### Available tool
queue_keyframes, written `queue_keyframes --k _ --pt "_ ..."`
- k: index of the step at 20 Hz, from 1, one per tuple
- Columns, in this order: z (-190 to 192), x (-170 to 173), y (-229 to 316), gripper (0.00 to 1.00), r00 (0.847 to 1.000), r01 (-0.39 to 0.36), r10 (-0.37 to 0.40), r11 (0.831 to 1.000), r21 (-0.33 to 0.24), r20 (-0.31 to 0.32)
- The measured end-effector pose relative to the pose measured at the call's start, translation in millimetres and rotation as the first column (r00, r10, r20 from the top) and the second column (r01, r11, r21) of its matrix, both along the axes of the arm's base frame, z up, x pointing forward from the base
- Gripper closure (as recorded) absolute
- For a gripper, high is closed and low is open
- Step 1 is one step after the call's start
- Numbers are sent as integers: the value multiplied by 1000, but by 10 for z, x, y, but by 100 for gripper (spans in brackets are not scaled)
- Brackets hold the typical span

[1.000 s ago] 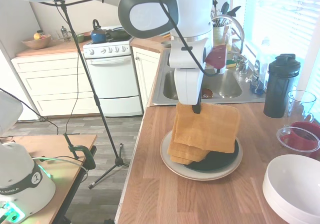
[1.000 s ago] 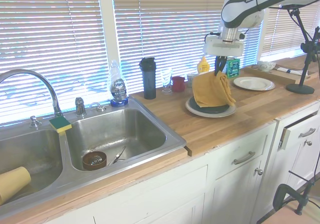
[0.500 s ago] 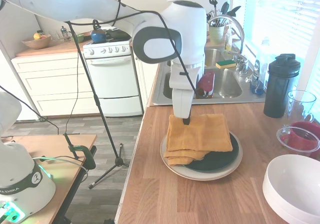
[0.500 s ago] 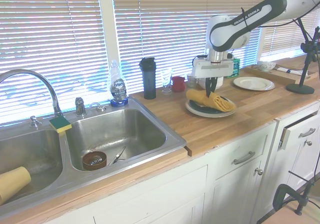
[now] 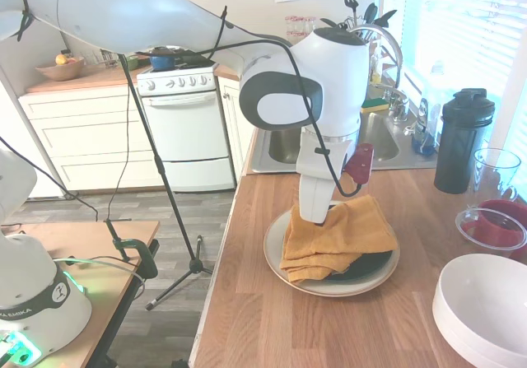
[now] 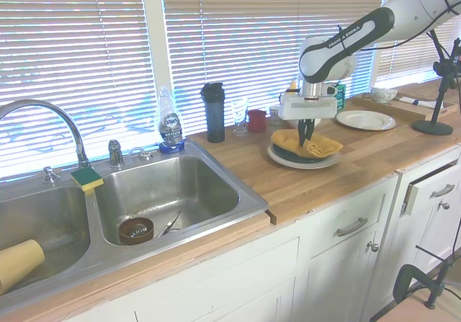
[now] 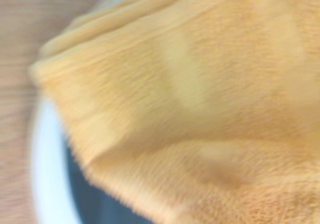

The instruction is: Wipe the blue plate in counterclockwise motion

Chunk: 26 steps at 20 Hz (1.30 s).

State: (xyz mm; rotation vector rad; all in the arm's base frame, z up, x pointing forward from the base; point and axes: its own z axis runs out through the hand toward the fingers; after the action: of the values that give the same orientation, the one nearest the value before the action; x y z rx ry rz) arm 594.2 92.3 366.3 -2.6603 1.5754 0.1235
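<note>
Since the earlier frames we have come down: the orange cloth (image 5: 336,236), which hung draped from the pincer (image 5: 317,220), now lies bunched flat on the blue plate (image 5: 369,267). That dark plate sits directly beneath the pincer, nested on a larger cream plate (image 5: 329,288) on the wooden counter (image 5: 272,327). The pincer looks closed on a fold of the cloth, though its tips are buried in the fabric.

To wipe well, we judge we should keep steady downward pressure, sweep counterclockwise near the rim, and keep the cloth from sliding off onto the cream plate.

The first exterior view shows the dark plate's exposed crescent on the side away from the pincer. The second exterior view (image 6: 305,144) shows the fingers reaching straight down into the cloth. The wrist view is mostly blurred cloth (image 7: 200,98), with slivers of dark plate (image 7: 92,201) and pale rim (image 7: 47,184) beside it.
</note>
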Motion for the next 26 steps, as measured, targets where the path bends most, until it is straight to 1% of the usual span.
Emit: queue_keyframes --k 3,5,9,12,14,17,20,23,26 --pt "88 30 258 100 999 -31 31 1000 -5 9" --pt "118 18 496 100 998 -52 52 998 -20 17" --pt "68 -93 869 100 995 -92 93 994 -58 18" --pt "-61 -217 953 100 993 -112 114 991 -70 25" --pt "-148 -348 908 100 993 -112 115 991 -73 36" --pt "-188 -560 694 100 994 -91 94 993 -69 51" --pt "-204 -707 313 100 996 -66 68 997 -41 55" --pt "-198 -763 -59 100 997 -47 48 999 -12 54" --pt "-198 -745 -278 100 998 -27 26 1000 10 54"
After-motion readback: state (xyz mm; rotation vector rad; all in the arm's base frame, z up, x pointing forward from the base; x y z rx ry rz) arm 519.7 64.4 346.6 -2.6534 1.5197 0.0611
